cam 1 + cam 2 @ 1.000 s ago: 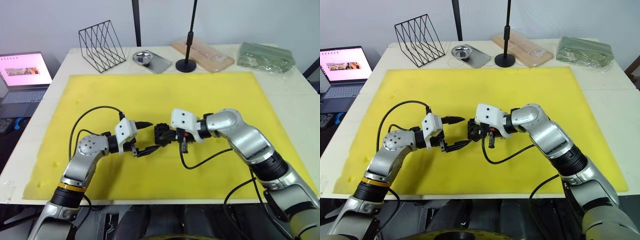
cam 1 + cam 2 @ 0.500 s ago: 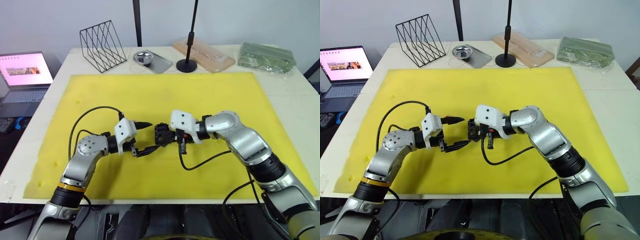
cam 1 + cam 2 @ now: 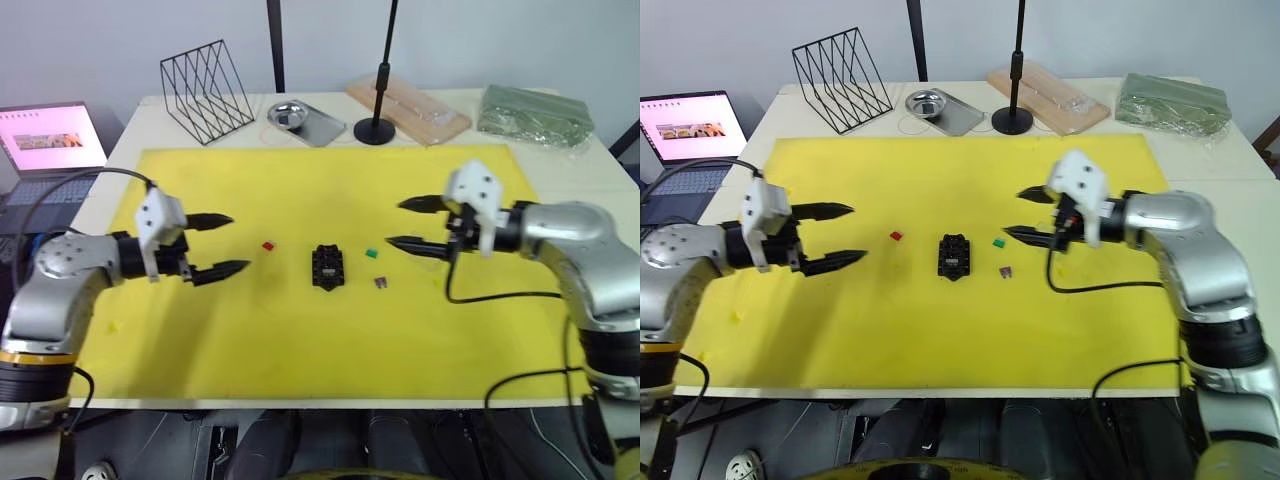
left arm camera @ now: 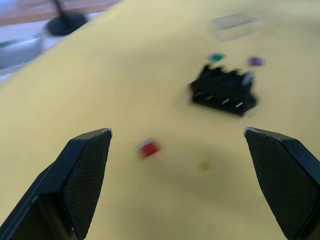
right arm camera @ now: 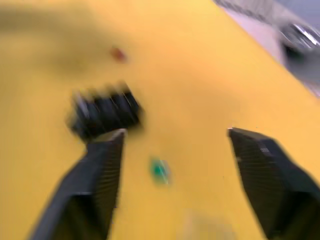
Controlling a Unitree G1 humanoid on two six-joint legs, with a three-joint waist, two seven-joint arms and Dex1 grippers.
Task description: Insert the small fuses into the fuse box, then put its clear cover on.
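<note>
The fuse box (image 3: 327, 267) sits alone mid-mat (image 3: 300, 180), a black notched block with slot rows on top; can't tell if any slot is filled. Three fuses lie loose around it: red fuse (image 3: 268, 245) toward the left hand (image 3: 229, 243), green fuse (image 3: 372, 254) and purple fuse (image 3: 381, 283) on the right-hand side. The clear cover (image 4: 233, 24) shows faintly in the left wrist view, lying beyond the box, hard to make out. Both hands hang well apart from the box, fingers spread and empty, the right hand (image 3: 401, 223) included. At the back of the table (image 3: 600, 210), a small steel bowl (image 3: 286, 115) sits on a metal tray (image 3: 318, 126); its contents aren't visible.
</note>
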